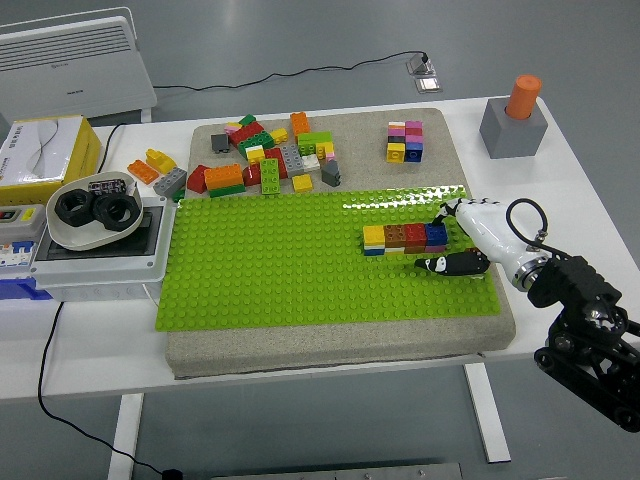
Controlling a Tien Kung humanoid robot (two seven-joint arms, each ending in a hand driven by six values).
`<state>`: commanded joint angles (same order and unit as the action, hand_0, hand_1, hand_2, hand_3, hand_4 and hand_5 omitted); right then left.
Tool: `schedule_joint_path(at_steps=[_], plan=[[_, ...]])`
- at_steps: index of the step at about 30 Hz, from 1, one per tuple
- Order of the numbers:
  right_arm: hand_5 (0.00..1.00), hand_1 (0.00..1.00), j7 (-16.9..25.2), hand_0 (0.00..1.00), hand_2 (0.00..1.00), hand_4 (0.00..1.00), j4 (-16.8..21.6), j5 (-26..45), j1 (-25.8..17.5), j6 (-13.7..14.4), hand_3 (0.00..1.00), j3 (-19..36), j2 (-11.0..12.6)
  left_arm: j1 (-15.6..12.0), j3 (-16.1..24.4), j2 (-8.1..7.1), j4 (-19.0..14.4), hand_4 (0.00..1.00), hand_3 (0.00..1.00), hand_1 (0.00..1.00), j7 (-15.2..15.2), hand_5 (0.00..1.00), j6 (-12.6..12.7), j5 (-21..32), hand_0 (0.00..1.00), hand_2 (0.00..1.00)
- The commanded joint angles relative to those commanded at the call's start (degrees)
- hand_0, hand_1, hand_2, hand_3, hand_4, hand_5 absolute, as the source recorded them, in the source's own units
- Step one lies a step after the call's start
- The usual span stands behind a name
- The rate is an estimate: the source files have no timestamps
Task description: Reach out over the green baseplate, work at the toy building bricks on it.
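While the right hand (468,240) sits beside the brick row (405,238), fingers loose and empty, it next must close on the blue end.

Wide bare studs across left and near parts of green baseplate (270,270), row of bricks (404,238) blocking right middle, right hand (462,240) crowding its right end, loose brick pile (262,160) lining far edge.

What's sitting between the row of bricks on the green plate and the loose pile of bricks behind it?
In the head view, only bare green plate studs lie between the row of bricks and the loose pile, then its far edge and tan mat.
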<state>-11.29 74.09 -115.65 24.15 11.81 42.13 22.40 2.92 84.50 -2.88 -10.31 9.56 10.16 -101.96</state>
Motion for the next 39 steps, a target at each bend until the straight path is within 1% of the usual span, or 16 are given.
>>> schedule_joint_path(at_steps=[7, 9, 10, 11, 13, 15, 16, 19, 21, 22, 27, 28, 29, 33, 34, 39], plan=[[0.581, 0.814, 1.48, 0.83, 0.851, 0.949, -0.09, 2.1, -0.82, 1.62, 0.644, 2.07, -0.74, 0.02, 0.0, 0.03, 0.0, 0.423, 0.526, 0.534, -0.05, 0.268, 0.07, 0.03, 0.692, 0.437], [0.581, 0.814, 3.1, 0.83, 0.851, 0.949, -0.11, 4.56, -2.45, 3.45, 0.644, 4.05, -1.81, 0.03, 0.01, 0.04, 0.0, 0.423, 0.526, 0.534, -0.09, 0.268, 0.05, 0.02, 0.692, 0.437], [0.578, 0.807, 3.86, 0.804, 0.844, 0.947, -0.07, 5.67, -3.23, 4.37, 0.657, 4.99, -2.33, 0.03, 0.01, 0.04, 0.0, 0.424, 0.526, 0.534, -0.1, 0.268, 0.06, 0.05, 0.692, 0.436], [0.578, 0.807, 4.8, 0.804, 0.844, 0.947, 0.0, 6.84, -4.14, 5.39, 0.657, 5.99, -2.97, 0.02, -0.02, 0.05, 0.0, 0.424, 0.526, 0.534, -0.12, 0.268, 0.06, 0.13, 0.692, 0.436], [0.578, 0.807, 7.25, 0.804, 0.844, 0.947, 0.25, 9.67, -6.4, 7.96, 0.657, 8.36, -4.58, -0.01, -0.1, 0.1, 0.0, 0.424, 0.526, 0.534, -0.14, 0.268, 0.09, 0.4, 0.692, 0.436], [0.578, 0.807, 9.38, 0.804, 0.844, 0.947, 0.37, 12.35, -8.08, 10.14, 0.657, 9.92, -5.65, -0.02, -0.2, 0.15, 0.0, 0.424, 0.526, 0.534, -0.15, 0.268, 0.09, 0.59, 0.692, 0.436], [0.565, 0.769, 10.84, 0.709, 0.824, 0.936, 0.43, 14.19, -9.01, 11.52, 0.707, 10.75, -6.18, -0.02, -0.26, 0.19, 0.0, 0.425, 0.526, 0.534, -0.16, 0.268, 0.1, 0.67, 0.693, 0.435], [0.565, 0.769, 14.91, 0.709, 0.824, 0.936, 0.52, 19.39, -10.47, 14.77, 0.707, 12.88, -6.72, -0.02, -0.39, 0.26, 0.0, 0.425, 0.526, 0.534, -0.17, 0.268, 0.1, 0.77, 0.693, 0.435], [0.565, 0.769, 17.94, 0.709, 0.824, 0.936, 0.44, 23.61, -11.05, 15.9, 0.707, 14.05, -6.64, -0.03, -0.58, 0.31, 0.0, 0.425, 0.526, 0.534, -0.14, 0.268, 0.03, 0.85, 0.693, 0.435], [0.544, 0.694, 19.28, 0.626, 0.764, 0.919, 0.45, 25.54, -11.25, 16.22, 0.707, 14.39, -6.6, -0.03, -0.67, 0.33, 0.0, 0.425, 0.527, 0.535, -0.12, 0.27, 0.0, 0.89, 0.693, 0.435], [0.544, 0.694, 25.45, 0.626, 0.764, 0.919, 1.33, 34.17, -12.34, 16.51, 0.707, 16.82, -7.07, -0.16, -1.45, 0.54, 0.0, 0.425, 0.527, 0.535, -0.32, 0.27, -0.04, 1.57, 0.693, 0.435], [0.531, 0.641, 26.69, 0.588, 0.723, 0.906, 1.61, 35.89, -12.6, 16.43, 0.694, 17.62, -7.29, -0.17, -1.71, 0.57, 0.0, 0.428, 0.528, 0.535, -0.46, 0.269, -0.02, 1.83, 0.693, 0.442], [0.531, 0.641, 27.51, 0.588, 0.723, 0.906, 1.82, 37.48, -12.8, 16.36, 0.694, 18.21, -7.43, -0.16, -1.91, 0.59, 0.0, 0.428, 0.528, 0.535, -0.58, 0.269, 0.01, 2.03, 0.693, 0.442], [0.531, 0.641, 29.03, 0.588, 0.723, 0.906, 2.49, 42.39, -13.55, 16.11, 0.694, 20.61, -7.26, 0.09, -2.28, 0.54, 0.0, 0.428, 0.528, 0.535, -1.09, 0.269, 0.24, 2.65, 0.693, 0.442], [0.539, 0.538, 29.23, 0.574, 0.642, 0.902, 2.66, 43.66, -13.75, 16.03, 0.688, 21.68, -6.99, 0.22, -2.33, 0.43, 0.0, 0.429, 0.528, 0.535, -1.31, 0.268, 0.35, 2.82, 0.693, 0.444], [0.539, 0.538, 29.19, 0.574, 0.642, 0.902, 3.38, 45.59, -14.34, 15.87, 0.688, 25.71, -5.86, 0.75, -2.33, -0.09, 0.0, 0.429, 0.528, 0.535, -1.97, 0.268, 0.72, 3.28, 0.693, 0.444]])
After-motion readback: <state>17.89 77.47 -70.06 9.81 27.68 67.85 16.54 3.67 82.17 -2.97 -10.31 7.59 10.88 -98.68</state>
